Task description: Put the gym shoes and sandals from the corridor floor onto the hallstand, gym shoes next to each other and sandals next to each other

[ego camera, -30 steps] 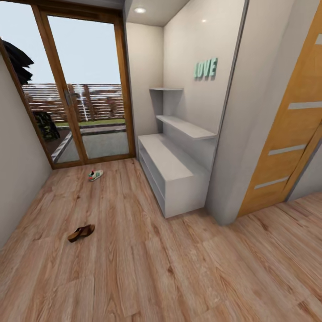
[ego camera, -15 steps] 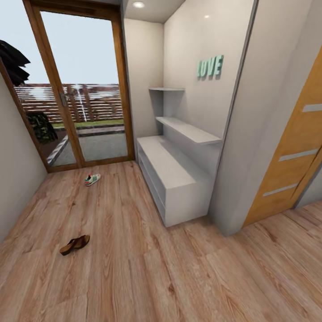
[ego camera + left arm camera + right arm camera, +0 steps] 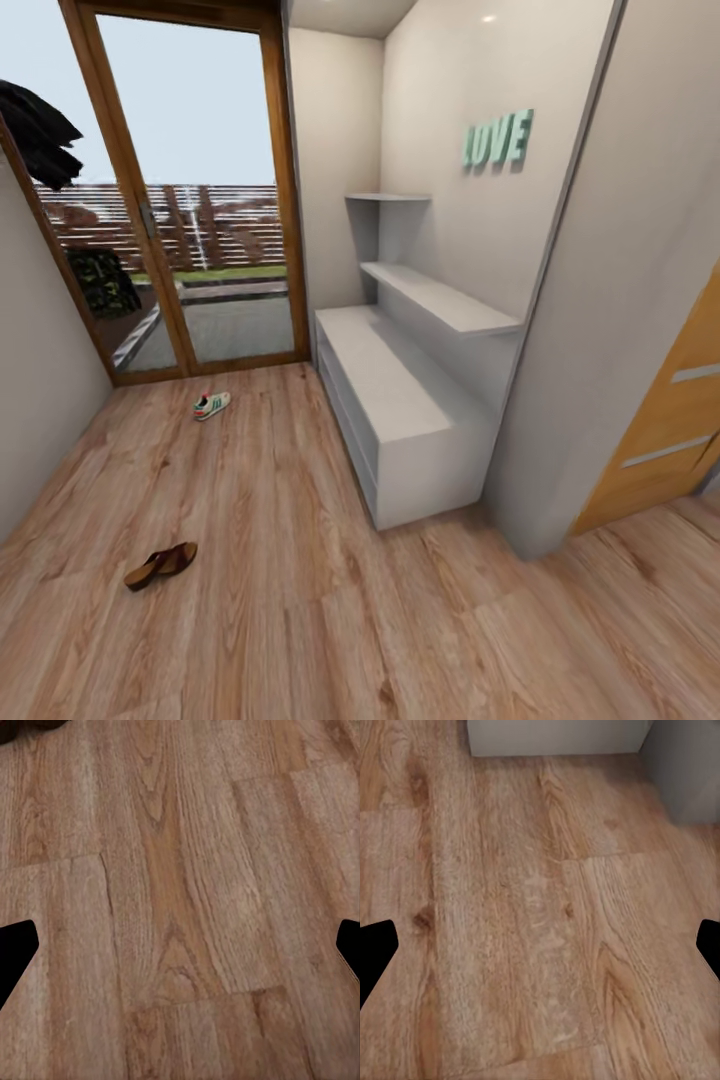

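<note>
Shifting since the earlier frame: whole head view swinging, camera moving, shoes lying unmoved on the floor. Lying at near left on the corridor floor (image 3: pixel 300 560): one brown sandal (image 3: pixel 160 565), flat on the planks. Resting farther back, near the glass door (image 3: pixel 190 200): one gym shoe (image 3: pixel 211 405), well apart from the sandal. Standing right of centre against the wall: the hallstand (image 3: pixel 400 400), low bench top bare, two staggered shelves above, teal LOVE letters (image 3: pixel 497 140) higher up. Showing at far right: an orange door (image 3: pixel 670 420). Hovering over bare planks in both wrist views: left gripper (image 3: pixel 180 945) and right gripper (image 3: pixel 540 945), fingertips spread wide at the frame edges, holding nothing.
</note>
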Tool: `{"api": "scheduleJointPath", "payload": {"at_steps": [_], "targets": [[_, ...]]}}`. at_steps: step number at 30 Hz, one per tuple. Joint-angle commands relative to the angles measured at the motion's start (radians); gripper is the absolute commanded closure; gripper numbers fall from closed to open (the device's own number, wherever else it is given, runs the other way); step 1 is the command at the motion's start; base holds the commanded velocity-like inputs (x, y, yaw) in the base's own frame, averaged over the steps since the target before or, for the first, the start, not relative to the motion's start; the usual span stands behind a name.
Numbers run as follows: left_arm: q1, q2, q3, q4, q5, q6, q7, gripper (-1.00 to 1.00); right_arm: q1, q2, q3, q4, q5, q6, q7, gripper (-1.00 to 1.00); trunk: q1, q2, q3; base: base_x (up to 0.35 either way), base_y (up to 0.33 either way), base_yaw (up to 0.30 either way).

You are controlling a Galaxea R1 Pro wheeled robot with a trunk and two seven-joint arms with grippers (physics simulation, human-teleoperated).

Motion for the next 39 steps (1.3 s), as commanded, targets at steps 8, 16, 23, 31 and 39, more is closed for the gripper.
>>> {"api": "scheduleJointPath", "payload": {"at_steps": [8, 16, 23, 31, 39], "targets": [[-0.001, 0.0, -0.002, 0.001, 0.008, -0.003, 0.0, -1.0, 0.0, 0.0, -0.001, 0.0, 0.006, -0.003, -0.001, -1.0, 0.001, 0.0, -0.007, 0.32, -0.112, 0.189], [-0.001, 0.0, -0.002, 0.001, 0.009, -0.003, 0.0, -1.0, 0.0, 0.0, -0.001, 0.0, 0.006, -0.003, -0.001, -1.0, 0.001, 0.0, -0.015, 0.335, -0.019, 0.21], [-0.001, 0.0, -0.002, 0.001, 0.009, -0.003, 0.0, -1.0, 0.0, 0.0, -0.001, 0.0, 0.006, -0.003, -0.001, -1.0, 0.001, 0.0, -0.021, 0.338, 0.028, 0.212], [-0.001, 0.0, -0.002, 0.001, 0.009, -0.003, 0.0, -1.0, 0.0, 0.0, -0.001, 0.0, 0.006, -0.003, -0.001, -1.0, 0.001, 0.0, -0.028, 0.333, 0.113, 0.212], [-0.001, 0.0, -0.002, 0.001, 0.009, -0.003, 0.0, -1.0, 0.0, 0.001, -0.001, 0.001, 0.006, -0.003, -0.001, -1.0, 0.001, 0.0, -0.035, 0.324, 0.141, 0.209]]}}
